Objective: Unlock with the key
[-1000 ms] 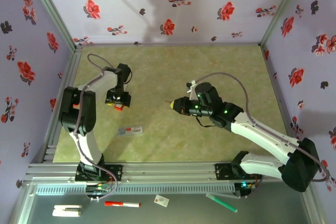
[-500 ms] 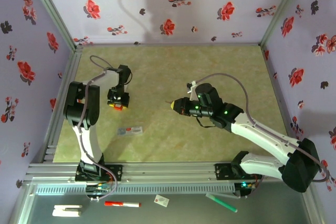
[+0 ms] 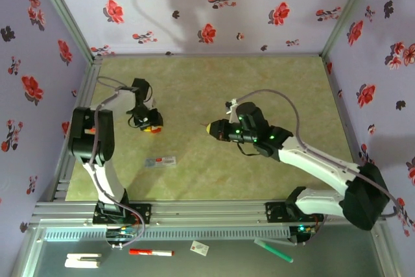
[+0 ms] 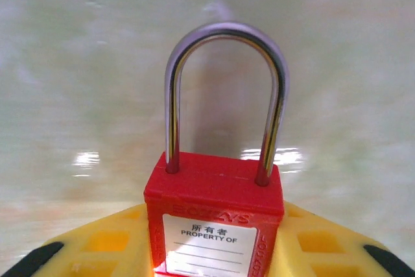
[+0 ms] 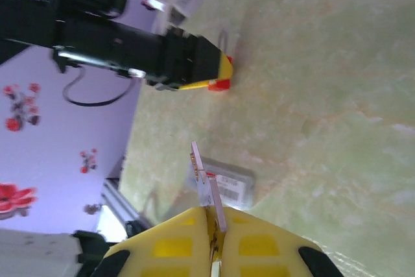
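A red padlock (image 4: 214, 215) with a steel shackle (image 4: 225, 89) and a white "PROPERTY OF" label stands upright between the yellow fingers of my left gripper (image 4: 214, 251), which is shut on its body. From above, that left gripper (image 3: 153, 124) sits at the mat's left side with the padlock (image 3: 154, 128) at its tip. My right gripper (image 5: 213, 241) is shut on the thin grey key (image 5: 206, 186), whose blade sticks out past the fingertips. In the top view the right gripper (image 3: 211, 129) is mid-mat, key tip pointing left toward the padlock, a gap between them.
A small clear packet with a barcode label (image 3: 161, 161) lies flat on the green mat (image 3: 259, 82) near the left front. Floral walls enclose the back and sides. A red marker (image 3: 150, 252) and other items lie beyond the front rail.
The left arm has swung its gripper and padlock slightly, turning the padlock toward the right. The right gripper with the key has shifted a little left and farther back.
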You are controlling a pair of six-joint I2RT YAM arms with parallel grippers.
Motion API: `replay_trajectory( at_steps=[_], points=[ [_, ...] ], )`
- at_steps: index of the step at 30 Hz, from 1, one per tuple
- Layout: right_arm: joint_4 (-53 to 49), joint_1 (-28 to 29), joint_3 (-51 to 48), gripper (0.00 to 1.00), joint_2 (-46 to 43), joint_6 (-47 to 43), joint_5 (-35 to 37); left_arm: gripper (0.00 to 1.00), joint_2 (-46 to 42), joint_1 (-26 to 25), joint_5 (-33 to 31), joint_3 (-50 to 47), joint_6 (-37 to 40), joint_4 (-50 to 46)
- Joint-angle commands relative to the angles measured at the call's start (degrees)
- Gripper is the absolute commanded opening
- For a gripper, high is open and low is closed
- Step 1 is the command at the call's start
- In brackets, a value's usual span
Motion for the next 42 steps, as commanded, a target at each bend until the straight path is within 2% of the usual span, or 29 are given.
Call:
replay_trajectory(
  at_steps=[1, 4, 10, 12, 18, 21, 28, 42],
  points=[
    [3.7, 3.6, 3.6, 0.00, 5.3, -5.3, 6.2, 0.07, -6.6, 0.8, 19.9, -5.5, -18.2, 15.6],
    [5.9, 5.6, 5.5, 0.00, 9.9, -9.2, 9.9, 0.05, -11.5, 0.4, 25.1, -13.9, -36.0, 32.4],
    [7.0, 6.2, 9.4, 0.00, 17.1, -15.0, 12.1, 0.00, -16.3, -1.0, 26.9, -26.5, -60.9, 57.2],
    [8.1, 6.2, 9.8, 0.00, 18.3, -16.5, 12.1, 0.00, -16.8, -2.1, 26.9, -29.0, -66.7, 63.9],
    [9.5, 6.2, 9.6, 0.00, 19.9, -18.4, 13.4, 0.00, -16.1, -5.3, 25.2, -32.6, -76.8, 75.5],
    [10.1, 6.1, 9.1, 0.00, 20.2, -18.7, 14.9, 0.00, -15.6, -6.8, 24.0, -33.3, -80.7, 80.3],
    [10.0, 6.0, 9.4, 0.00, 19.9, -21.0, 18.5, 0.00, -14.6, -10.1, 21.9, -34.3, -84.5, 85.3],
    [7.3, 4.6, 7.8, 0.00, 16.8, -23.6, 21.3, 0.00, -13.7, -10.4, 21.9, -33.9, -83.9, 85.9]
  ],
)
